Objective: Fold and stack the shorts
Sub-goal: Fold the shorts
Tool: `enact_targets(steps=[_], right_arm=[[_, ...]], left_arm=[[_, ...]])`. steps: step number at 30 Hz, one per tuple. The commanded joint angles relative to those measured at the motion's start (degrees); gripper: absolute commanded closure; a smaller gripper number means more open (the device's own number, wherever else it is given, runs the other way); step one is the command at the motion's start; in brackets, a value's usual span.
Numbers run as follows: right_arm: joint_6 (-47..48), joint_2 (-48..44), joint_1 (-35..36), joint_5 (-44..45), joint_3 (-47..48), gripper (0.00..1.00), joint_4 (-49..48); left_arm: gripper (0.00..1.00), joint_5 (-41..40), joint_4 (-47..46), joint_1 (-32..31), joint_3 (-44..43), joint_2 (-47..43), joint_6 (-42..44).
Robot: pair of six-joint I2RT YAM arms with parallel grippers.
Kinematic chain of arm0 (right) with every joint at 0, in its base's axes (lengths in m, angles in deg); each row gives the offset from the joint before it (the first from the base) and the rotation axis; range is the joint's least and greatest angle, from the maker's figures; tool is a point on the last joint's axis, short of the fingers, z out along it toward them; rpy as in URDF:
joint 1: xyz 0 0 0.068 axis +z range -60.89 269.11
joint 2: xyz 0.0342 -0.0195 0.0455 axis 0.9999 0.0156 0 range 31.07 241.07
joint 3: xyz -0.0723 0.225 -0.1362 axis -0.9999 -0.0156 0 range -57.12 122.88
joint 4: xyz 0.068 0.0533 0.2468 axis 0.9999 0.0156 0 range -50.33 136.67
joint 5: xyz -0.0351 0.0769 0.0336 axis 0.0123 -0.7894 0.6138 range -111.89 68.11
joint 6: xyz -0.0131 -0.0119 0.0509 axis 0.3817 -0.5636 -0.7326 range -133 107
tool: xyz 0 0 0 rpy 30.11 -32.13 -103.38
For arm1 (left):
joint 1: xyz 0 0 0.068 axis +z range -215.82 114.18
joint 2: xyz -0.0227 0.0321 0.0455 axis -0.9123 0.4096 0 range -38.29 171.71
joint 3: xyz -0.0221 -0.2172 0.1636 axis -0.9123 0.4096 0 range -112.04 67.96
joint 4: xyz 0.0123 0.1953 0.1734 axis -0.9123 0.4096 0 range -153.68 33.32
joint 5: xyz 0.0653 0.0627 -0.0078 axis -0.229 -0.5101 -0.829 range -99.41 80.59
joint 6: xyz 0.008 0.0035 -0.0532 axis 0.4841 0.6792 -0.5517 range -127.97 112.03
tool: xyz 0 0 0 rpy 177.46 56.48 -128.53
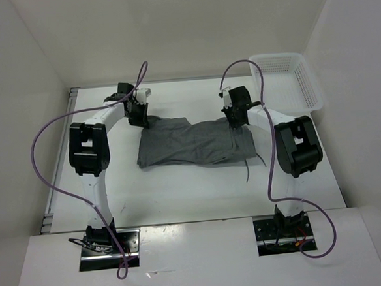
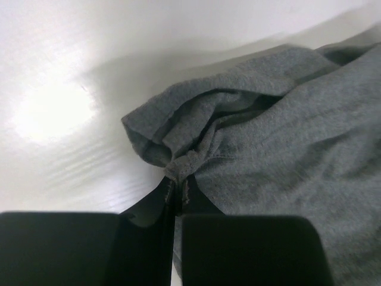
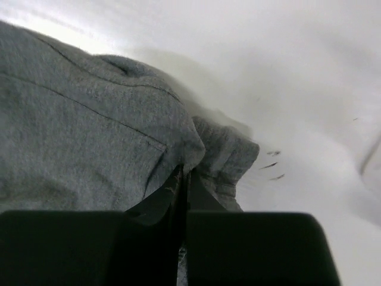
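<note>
One pair of grey shorts (image 1: 194, 143) lies rumpled at the middle of the white worktop (image 1: 181, 196), between the two arms; a thin drawstring (image 1: 247, 172) trails off its near right edge. The left hand (image 2: 177, 185) is clamped on a bunched fold at the garment's far left corner, fingers pressed together with cloth between them; the right hand (image 3: 184, 179) is pinched on the far right corner in the same way. The step in hand looks like drawing the shorts by their far edge toward the far side of the worktop. To do it well, both corners should likely move together and level, the cloth kept lightly taut between them so no sag or twist forms; the grips look thin, so a slow pull would guard against a slip, and the loose string is best kept out from under the cloth. Count: one pair of shorts, one drawstring, two hands, one white mesh basket (image 1: 290, 77) at the far right corner, apart from the shorts.
</note>
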Motion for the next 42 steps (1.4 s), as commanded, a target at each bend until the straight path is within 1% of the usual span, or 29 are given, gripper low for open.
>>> enact_targets(steps=[1,2,6,8,9,10,11,12,13,14,17,18,19,20,21,22,23,24,26,27,28,30,31,33,36,37,39,42], right_arm=[[-3.05,0.23,-1.0,3.63,6.19,1.0,-5.63],[-4.37,0.75,-1.53,4.15,6.72,1.0,-5.63],[-4.38,3.3,-1.54,3.63,8.03,1.0,-5.63],[-4.38,4.18,-1.54,2.4,9.18,0.82,-5.63],[-3.77,4.19,-1.54,2.4,9.88,0.74,-5.63],[-3.76,4.88,-1.54,2.4,11.54,0.54,-5.63],[-3.76,4.89,-1.54,1.88,12.51,0.44,-5.63],[-3.76,4.89,-1.54,1.87,13.57,0.39,-5.11],[-3.76,4.89,-1.54,1.87,15.4,0.34,-5.11],[-4.29,4.89,-1.54,1.87,16.12,0.34,-4.5],[-6.4,1.12,-1.54,1.87,16.74,0.33,-2.05],[-7.88,-0.19,-1.54,1.17,16.74,0.33,-1.16],[-8.5,-1.69,-1.54,-0.4,14.39,0.33,-0.37],[-9.03,-4.83,-1.54,-1.46,12.8,0.33,0.6],[-9.82,-6.43,-1.54,-2.51,8.87,0.34,2.26],[-9.83,-9.49,-1.54,-4.18,6.57,0.34,2.89],[-9.83,-11.0,-1.54,-4.98,4.28,0.35,3.94],[-9.83,-12.24,-1.54,-5.51,-0.26,0.35,3.95],[-11.23,-15.49,-1.54,-5.51,-5.55,0.38,4.47],[-12.45,-16.28,-1.54,-5.51,-6.8,0.38,4.47],[-13.16,-16.81,-2.14,-6.12,-7.68,0.38,4.47],[-14.39,-18.3,-2.76,-6.83,-9.53,0.38,5.0],[-14.92,-18.31,-3.29,-6.83,-9.54,0.39,5.0],[-15.81,-19.71,-4.69,-6.83,-11.11,0.39,5.0],[-16.33,-20.33,-4.7,-7.45,-12.43,0.39,5.0],[-16.33,-20.33,-4.7,-7.45,-12.44,0.39,5.0],[-16.85,-20.33,-4.7,-8.24,-13.14,0.39,5.0],[-16.86,-21.04,-4.7,-8.24,-14.63,0.39,5.53]], left_arm=[[1.0,-1.44,-0.08,1.29,-5.72,-1.32,0.21],[1.0,-2.59,-0.08,1.3,-6.25,-1.33,0.21],[1.0,-8.04,-1.22,2.53,-5.73,-0.19,0.21],[0.98,-8.58,-1.22,2.53,-5.2,-0.19,0.21],[0.92,-8.06,-1.74,2.53,-5.2,0.34,0.21],[0.81,-7.53,-1.75,2.53,-5.2,0.34,0.21],[0.63,-6.13,-1.75,2.53,-5.72,0.34,0.21],[0.36,-6.12,-1.23,2.53,-6.86,0.86,0.21],[0.29,-5.6,-1.22,2.53,-7.48,0.87,0.21],[0.24,-5.59,-0.7,2.53,-8.09,0.26,0.21],[0.17,-7.43,0.71,2.53,-9.95,-2.9,0.21],[0.14,-9.35,0.71,2.53,-9.95,-5.61,0.21],[0.14,-10.85,0.71,2.53,-9.95,-7.03,0.21],[0.14,-12.43,0.71,2.53,-7.51,-8.52,0.21],[0.14,-14.45,1.32,2.53,-5.83,-11.32,0.21],[0.14,-14.47,3.33,2.53,-3.64,-12.65,0.21],[0.16,-13.95,4.48,2.53,0.99,-15.02,0.21],[0.21,-11.51,5.54,2.53,3.3,-16.0,0.21],[0.31,-8.77,8.18,2.53,7.26,-18.19,0.21],[0.42,-6.76,8.88,2.53,10.15,-18.2,0.21],[0.46,-6.04,9.58,2.53,11.57,-18.99,0.21],[0.51,-4.2,10.29,2.53,14.65,-20.31,0.21],[0.51,-1.84,10.9,2.53,17.62,-20.31,0.21],[0.51,0.11,11.61,2.53,19.84,-20.31,0.21],[0.51,1.96,12.75,3.14,21.86,-20.31,0.21],[0.49,4.4,12.75,3.66,21.87,-20.31,0.21],[0.49,6.53,12.75,3.67,22.57,-20.31,0.21],[0.46,7.94,13.8,3.67,23.18,-21.46,0.21]])
